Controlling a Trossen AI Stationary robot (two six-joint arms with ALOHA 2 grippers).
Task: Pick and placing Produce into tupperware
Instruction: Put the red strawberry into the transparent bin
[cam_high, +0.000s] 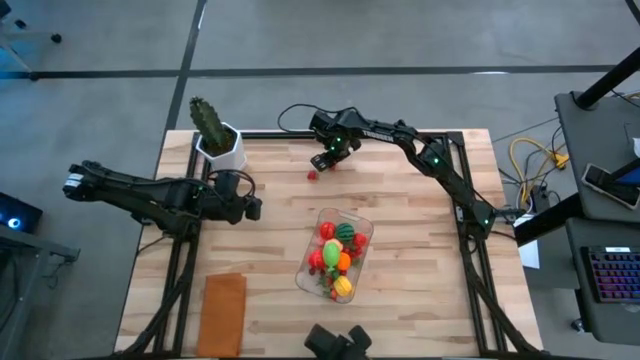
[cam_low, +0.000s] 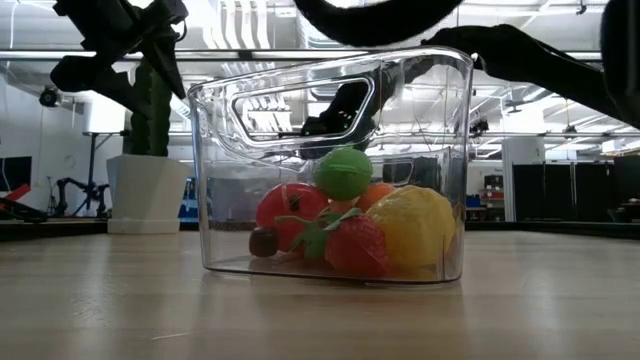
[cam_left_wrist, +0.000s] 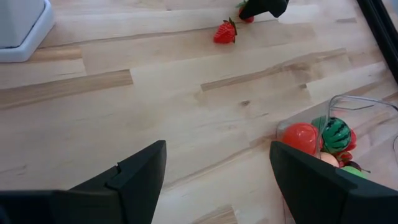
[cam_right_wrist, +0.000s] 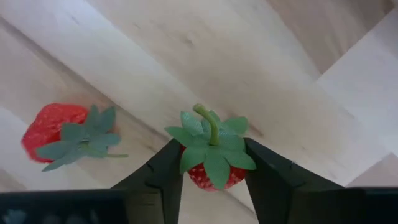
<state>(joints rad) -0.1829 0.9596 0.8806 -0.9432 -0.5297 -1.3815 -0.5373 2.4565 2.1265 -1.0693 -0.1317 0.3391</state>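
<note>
My right gripper (cam_high: 326, 160) is at the table's far middle, shut on a red toy strawberry (cam_right_wrist: 211, 163). A second strawberry (cam_high: 312, 175) (cam_right_wrist: 53, 130) lies on the wood just beside it. The clear tupperware (cam_high: 335, 255) (cam_low: 330, 170) stands at the table's near middle. It holds several toy fruits: red, orange, yellow, green and a small watermelon (cam_left_wrist: 336, 134). My left gripper (cam_high: 252, 208) (cam_left_wrist: 217, 149) waits open left of the tupperware, touching nothing. My right gripper pinches the strawberry by the two sides of its red body (cam_right_wrist: 198, 175), just under the green leaf cap (cam_right_wrist: 214, 149). The fingers (cam_right_wrist: 163, 168) come from above, pointing down. The stem points back up toward the wrist. Whether the berry's tip still rests on the wood, I cannot tell.
A tall green cactus (cam_high: 208, 120) in a white pot (cam_high: 224, 152) stands at the far left. A flat orange-brown rectangle (cam_high: 223, 312) lies at the near left. A black device (cam_high: 338, 342) sits at the near edge. Bare wood lies between the strawberries and the tupperware.
</note>
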